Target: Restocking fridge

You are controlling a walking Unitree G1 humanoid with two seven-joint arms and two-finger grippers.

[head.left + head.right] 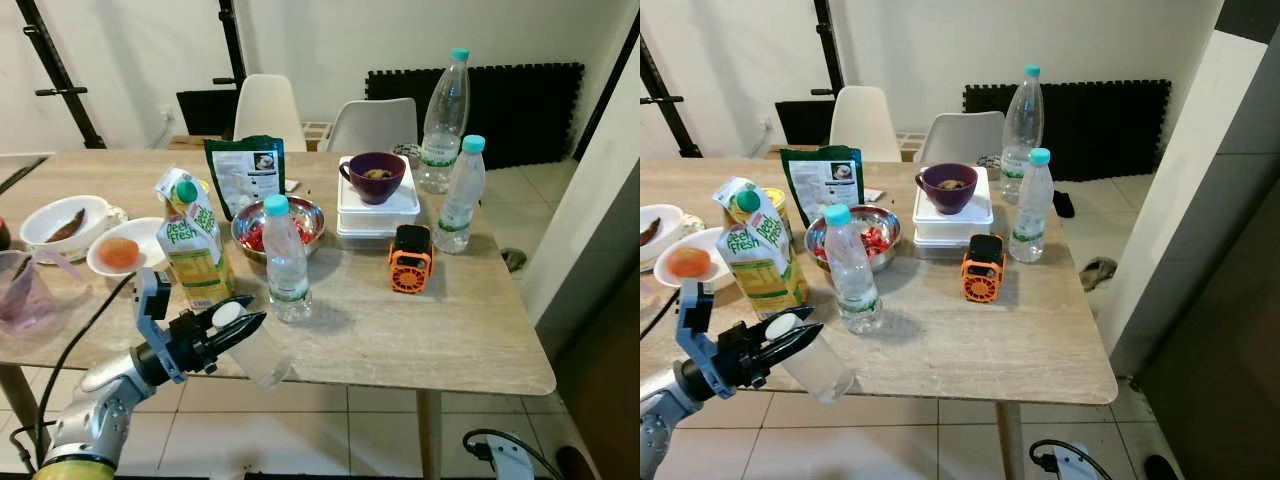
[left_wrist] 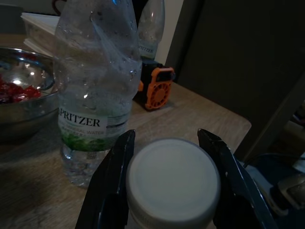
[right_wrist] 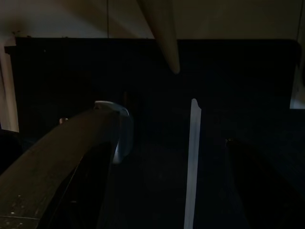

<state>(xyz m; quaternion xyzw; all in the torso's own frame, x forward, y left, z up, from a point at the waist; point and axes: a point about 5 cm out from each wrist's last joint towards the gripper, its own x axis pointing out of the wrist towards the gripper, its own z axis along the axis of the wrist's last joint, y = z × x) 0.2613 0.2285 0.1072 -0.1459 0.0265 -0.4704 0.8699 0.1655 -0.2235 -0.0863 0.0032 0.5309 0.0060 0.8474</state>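
My left gripper [image 1: 246, 314] is shut on the white-capped neck of a small clear bottle [image 1: 264, 362], whose body tilts down past the table's front edge. In the left wrist view the white cap [image 2: 172, 177] sits between the two black fingers [image 2: 113, 183]. Just beyond it a Spritzer water bottle [image 1: 286, 262] with a teal cap stands upright on the wooden table [image 1: 420, 340]. A yellow-green juice carton [image 1: 195, 245] stands to its left. The right wrist view is dark. My right gripper [image 3: 157, 191] hangs idle there, fingers apart and holding nothing.
A steel bowl of red pieces [image 1: 302, 222], a green pouch [image 1: 247, 172], stacked white boxes with a purple cup [image 1: 377, 177], an orange device [image 1: 411, 258] and two tall water bottles [image 1: 461, 195] stand behind. Plates [image 1: 122, 250] and a purple jug [image 1: 22, 290] lie left. Chairs [image 1: 268, 108] stand beyond.
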